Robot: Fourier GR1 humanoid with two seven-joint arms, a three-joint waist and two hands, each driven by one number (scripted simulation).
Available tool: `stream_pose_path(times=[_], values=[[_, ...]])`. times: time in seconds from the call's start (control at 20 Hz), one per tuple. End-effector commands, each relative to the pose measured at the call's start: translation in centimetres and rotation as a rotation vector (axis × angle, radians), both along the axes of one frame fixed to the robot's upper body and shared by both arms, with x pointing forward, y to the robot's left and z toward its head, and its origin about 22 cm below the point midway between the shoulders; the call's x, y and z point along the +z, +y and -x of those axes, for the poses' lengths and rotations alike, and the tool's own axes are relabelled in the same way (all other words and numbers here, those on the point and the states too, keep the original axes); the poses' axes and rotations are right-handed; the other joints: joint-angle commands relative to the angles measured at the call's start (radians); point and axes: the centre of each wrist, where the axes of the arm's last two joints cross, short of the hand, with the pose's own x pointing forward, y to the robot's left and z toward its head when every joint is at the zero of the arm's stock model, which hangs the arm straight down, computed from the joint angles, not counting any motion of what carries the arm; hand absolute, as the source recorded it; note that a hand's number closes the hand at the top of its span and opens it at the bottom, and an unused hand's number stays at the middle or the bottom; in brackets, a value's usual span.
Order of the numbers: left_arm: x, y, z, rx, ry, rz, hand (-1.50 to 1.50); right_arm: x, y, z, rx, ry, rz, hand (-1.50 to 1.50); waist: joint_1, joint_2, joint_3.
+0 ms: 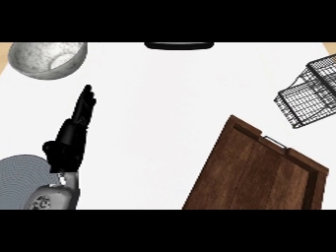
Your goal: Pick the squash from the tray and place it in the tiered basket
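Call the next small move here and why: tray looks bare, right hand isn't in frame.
Probably bring the right hand into view toward the wire tiered basket, though this is a guess. The wooden tray shows no squash on it, and none is visible in the basket either. The left hand rests open at the left, fingers up, holding nothing.
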Motion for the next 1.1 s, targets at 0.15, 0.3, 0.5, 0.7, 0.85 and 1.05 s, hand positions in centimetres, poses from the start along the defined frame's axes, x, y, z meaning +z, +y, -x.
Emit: stream_pose_path(times=[0.15,0.3,0.5,0.7,0.85,1.05], values=[[0.8,-0.1,-1.4,-0.001,0.01,-0.005,0.0,2.8,1.9,-2.8,0.017,0.023,-0.155,1.5,0.008,0.002,0.0],[-0.4,-0.8,0.2,-0.005,-0.015,-0.003,0.0,1.7,0.4,-5.2,-0.011,-0.017,-0.154,1.5,0.012,0.004,0.001],[-0.1,-1.0,0.5,-0.007,-0.024,-0.01,0.0,3.3,-0.5,-7.7,-0.052,-0.047,-0.132,1.5,0.018,0.005,0.001],[0.6,-1.0,-0.2,-0.007,-0.014,-0.014,0.0,0.6,-0.8,-10.6,-0.077,-0.047,-0.091,1.5,0.018,0.006,0.001],[1.3,-1.2,-0.9,-0.026,-0.021,0.013,0.0,-0.2,-1.7,-12.4,-0.08,-0.058,-0.049,1.5,0.022,0.008,0.002],[1.5,-0.4,-1.4,-0.006,-0.019,-0.006,0.0,-0.1,-2.0,-13.9,-0.093,-0.055,-0.012,1.5,0.02,0.007,0.001]])
